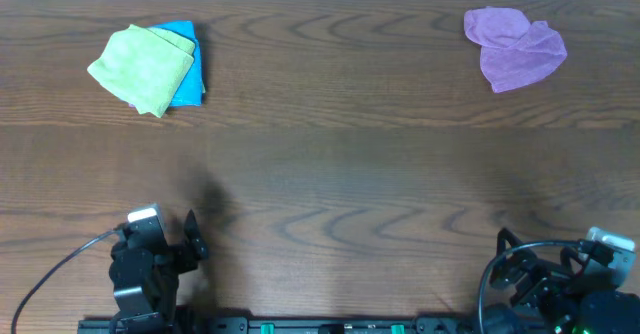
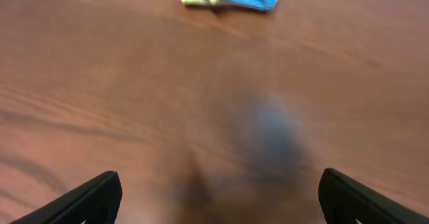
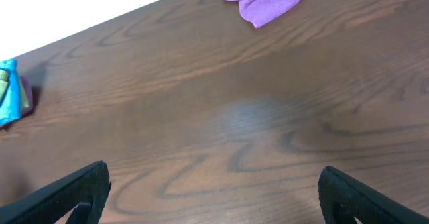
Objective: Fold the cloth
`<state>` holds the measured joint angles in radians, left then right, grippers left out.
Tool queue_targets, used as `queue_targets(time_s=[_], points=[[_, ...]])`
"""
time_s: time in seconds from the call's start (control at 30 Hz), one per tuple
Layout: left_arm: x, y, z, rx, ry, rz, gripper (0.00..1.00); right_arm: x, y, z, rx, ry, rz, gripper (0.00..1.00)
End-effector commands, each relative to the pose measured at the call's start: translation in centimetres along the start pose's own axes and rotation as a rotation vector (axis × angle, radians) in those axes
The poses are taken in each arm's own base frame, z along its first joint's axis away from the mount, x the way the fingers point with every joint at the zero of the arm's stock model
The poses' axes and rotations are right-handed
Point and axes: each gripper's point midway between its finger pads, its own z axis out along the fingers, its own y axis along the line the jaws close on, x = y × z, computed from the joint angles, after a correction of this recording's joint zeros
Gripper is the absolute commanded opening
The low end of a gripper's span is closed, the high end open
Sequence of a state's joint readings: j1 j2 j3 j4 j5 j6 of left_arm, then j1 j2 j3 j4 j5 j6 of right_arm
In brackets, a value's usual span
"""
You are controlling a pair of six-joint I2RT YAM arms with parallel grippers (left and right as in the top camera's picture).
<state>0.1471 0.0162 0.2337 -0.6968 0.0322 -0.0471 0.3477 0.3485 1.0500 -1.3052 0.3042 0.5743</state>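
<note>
I found the cloth (image 1: 141, 68) at the far left of the table, lying partly over a blue cloth (image 1: 188, 74). It lay straight ahead of my left gripper (image 1: 170, 232), far nearer than the right gripper (image 1: 545, 264). Both were released, holding nothing.

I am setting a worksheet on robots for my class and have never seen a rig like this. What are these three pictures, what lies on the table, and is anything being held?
Two robot arms sit at a wooden table. One picture looks down from above; the other two come from cameras on each wrist. The left gripper and right gripper are both open and hold nothing. Far off lie a lime-green cloth resting on a blue cloth, and a crumpled purple cloth.
</note>
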Motion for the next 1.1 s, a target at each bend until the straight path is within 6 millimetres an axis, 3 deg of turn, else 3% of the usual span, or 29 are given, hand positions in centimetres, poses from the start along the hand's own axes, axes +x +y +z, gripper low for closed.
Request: queue_targets(time_s=[0.0,0.37,1.07], points=[[0.5,0.5,0.1,-0.04,0.009,0.044,0.95,-0.2,-0.3,-0.1,0.014,-0.012,0.019,0.99],[4.1,1.1,1.0,-0.077,0.121,0.1,0.95,-0.2,-0.3,-0.1,0.014,-0.012,0.019,0.99],[3.9,1.3,0.9,-0.088,0.117,0.111,0.95,-0.2,-0.3,-0.1,0.014,-0.012,0.019,0.99]])
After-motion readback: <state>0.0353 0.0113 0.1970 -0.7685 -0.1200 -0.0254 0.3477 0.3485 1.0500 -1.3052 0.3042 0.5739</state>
